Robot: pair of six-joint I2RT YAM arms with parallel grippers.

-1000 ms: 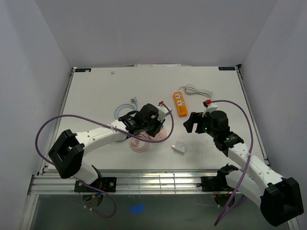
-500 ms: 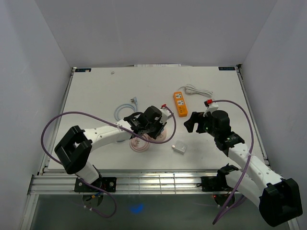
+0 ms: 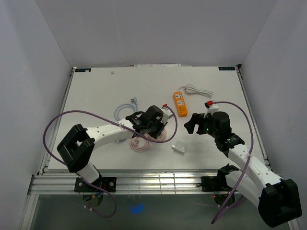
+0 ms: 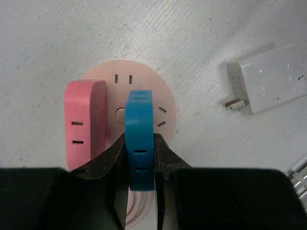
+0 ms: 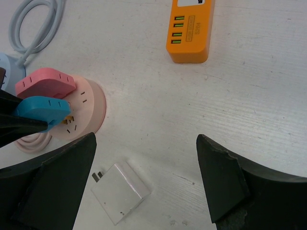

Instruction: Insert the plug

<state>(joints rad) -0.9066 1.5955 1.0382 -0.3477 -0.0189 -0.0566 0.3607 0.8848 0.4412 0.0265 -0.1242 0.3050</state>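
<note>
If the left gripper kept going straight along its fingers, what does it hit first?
Probably the round pink socket hub, through the blue plug clamped in the left gripper; their gap is unclear.

The plug (image 4: pixel 139 139) is blue, the adjacent adapter (image 4: pixel 85 122) pink, the round socket (image 4: pixel 149 82) pale pink, the loose charger (image 4: pixel 269 79) white, the power strip (image 5: pixel 197 36) orange with green ports.
</note>
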